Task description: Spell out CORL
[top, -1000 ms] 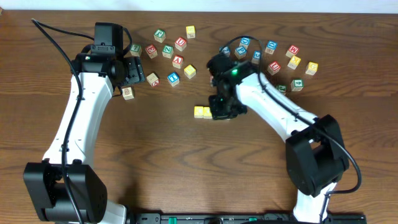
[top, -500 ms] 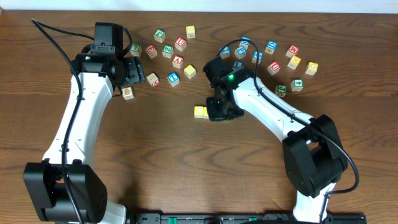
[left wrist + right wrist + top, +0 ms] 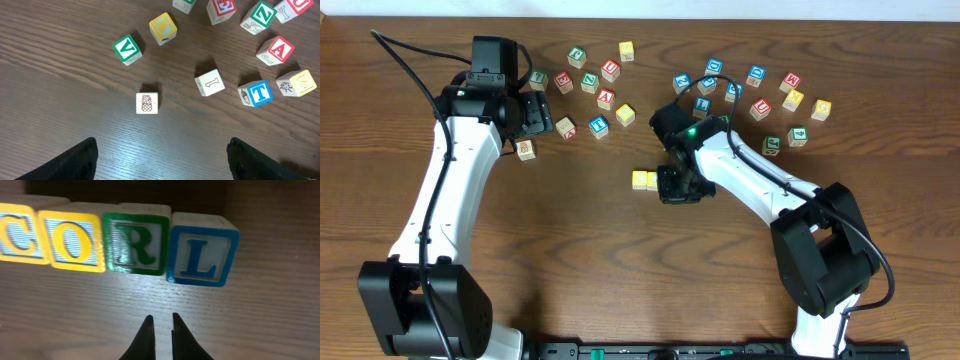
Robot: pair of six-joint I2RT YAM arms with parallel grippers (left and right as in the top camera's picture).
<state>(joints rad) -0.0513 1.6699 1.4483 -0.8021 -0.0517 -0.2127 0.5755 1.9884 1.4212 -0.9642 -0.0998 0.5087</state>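
Observation:
In the right wrist view four cubes stand side by side in a row: a yellow C cube (image 3: 20,237), a yellow O cube (image 3: 72,240), a green R cube (image 3: 136,242) and a blue L cube (image 3: 200,250). My right gripper (image 3: 161,316) is shut with nothing in it, just in front of the R and L and not touching them. In the overhead view the two yellow cubes (image 3: 645,180) show left of the right gripper (image 3: 678,186), which hides the R and L. My left gripper (image 3: 161,150) hangs open over loose cubes, far from the row.
Loose cubes lie under the left gripper: a pineapple cube (image 3: 147,103), a green V (image 3: 126,48), an I (image 3: 210,82), a blue T (image 3: 255,93) and a red A (image 3: 275,50). More loose cubes (image 3: 760,95) sit at the back right behind the right arm.
My right gripper has backed a little toward the table's front edge, away from the row of cubes. The left arm has stayed still.

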